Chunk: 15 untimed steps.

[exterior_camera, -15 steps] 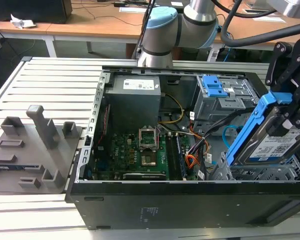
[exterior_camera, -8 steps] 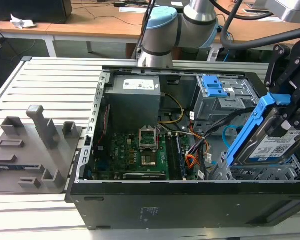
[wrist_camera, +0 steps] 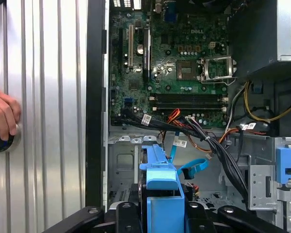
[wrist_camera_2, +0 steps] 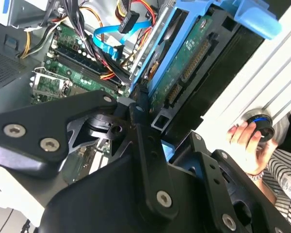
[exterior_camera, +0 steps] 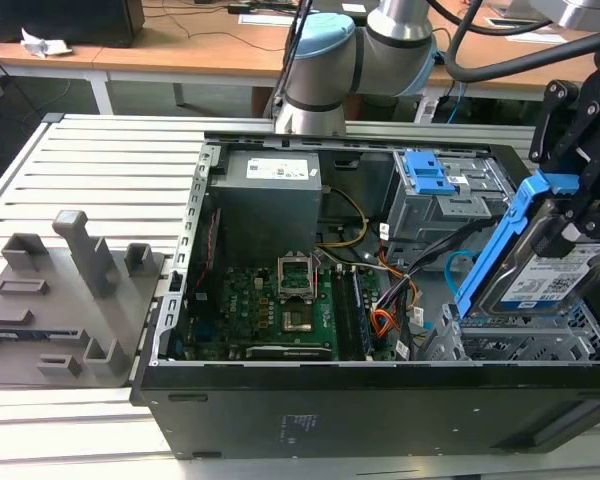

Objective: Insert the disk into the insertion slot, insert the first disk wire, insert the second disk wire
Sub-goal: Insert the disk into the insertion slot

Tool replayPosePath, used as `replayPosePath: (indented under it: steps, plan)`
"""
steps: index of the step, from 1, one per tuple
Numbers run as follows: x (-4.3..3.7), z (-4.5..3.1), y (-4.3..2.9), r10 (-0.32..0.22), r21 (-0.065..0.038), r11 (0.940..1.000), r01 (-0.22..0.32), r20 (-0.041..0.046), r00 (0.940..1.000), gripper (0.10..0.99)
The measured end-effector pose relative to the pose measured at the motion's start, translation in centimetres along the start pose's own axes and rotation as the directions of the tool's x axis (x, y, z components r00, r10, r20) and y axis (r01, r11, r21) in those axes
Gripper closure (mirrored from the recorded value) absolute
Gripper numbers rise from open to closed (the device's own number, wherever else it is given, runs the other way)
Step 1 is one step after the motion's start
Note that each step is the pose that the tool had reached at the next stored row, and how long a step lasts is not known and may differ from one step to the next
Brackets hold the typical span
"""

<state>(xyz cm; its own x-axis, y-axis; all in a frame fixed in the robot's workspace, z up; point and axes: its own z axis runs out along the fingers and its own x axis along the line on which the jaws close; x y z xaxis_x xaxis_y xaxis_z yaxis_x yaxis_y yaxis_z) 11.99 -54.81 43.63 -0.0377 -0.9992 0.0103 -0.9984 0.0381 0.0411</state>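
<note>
Slatted table (exterior_camera: 100,160) carrying an open computer case (exterior_camera: 380,400). The gripper (exterior_camera: 570,220) hangs over the case's end at the exterior view's right, its fingers (wrist_camera: 127,217) clamped on the blue frame of the disk (exterior_camera: 550,280). The disk is tilted, with its long axis sloping down toward the insertion slot (exterior_camera: 525,348), which lies just beneath its lower end; contact cannot be judged. The first disk wire (exterior_camera: 382,322) and second disk wire (exterior_camera: 452,262) lie loose between slot and motherboard, neither joined to the disk.

Legible print on the disk (exterior_camera: 546,278)
</note>
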Motion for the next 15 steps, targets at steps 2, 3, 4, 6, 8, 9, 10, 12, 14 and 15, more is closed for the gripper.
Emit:
replayPosePath:
  steps: [2, 3, 4, 6, 8, 9, 10, 12, 14, 15]
  plan:
    - [0.00, 0.08, 0.01, 0.010, 0.000, 0.9999, -0.010, 0.0002, 0.9999, 0.722]
    - [0.01, 0.21, 0.04, 0.010, 0.000, 0.9999, -0.010, 0.0004, 0.9999, 0.722]
    - [0.04, 0.43, 0.13, 0.011, 0.000, 0.9999, -0.011, 0.0001, 0.9999, 0.722]
    - [0.06, 0.66, 0.15, 0.010, 0.000, 0.9999, -0.010, 0.0002, 0.9999, 0.722]
    - [0.08, 0.90, 0.16, 0.010, 0.000, 0.9999, -0.010, 0.0002, 0.9999, 0.722]
    - [0.09, 1.35, 0.15, 0.010, 0.000, 0.9999, -0.010, 0.0004, 0.9999, 0.722]
    - [0.08, 1.76, 0.13, 0.010, 0.000, 0.9999, -0.010, 0.0003, 0.9999, 0.722]
    - [0.08, 2.18, 0.11, 0.010, 0.000, 0.9999, -0.010, 0.0002, 0.9999, 0.722]
    - [0.07, 2.74, 0.09, 0.010, 0.000, 0.9999, -0.010, 0.0002, 0.9999, 0.722]
    - [0.07, 2.87, 0.08, 0.010, 0.000, 0.9999, -0.010, 0.0002, 0.9999, 0.722]
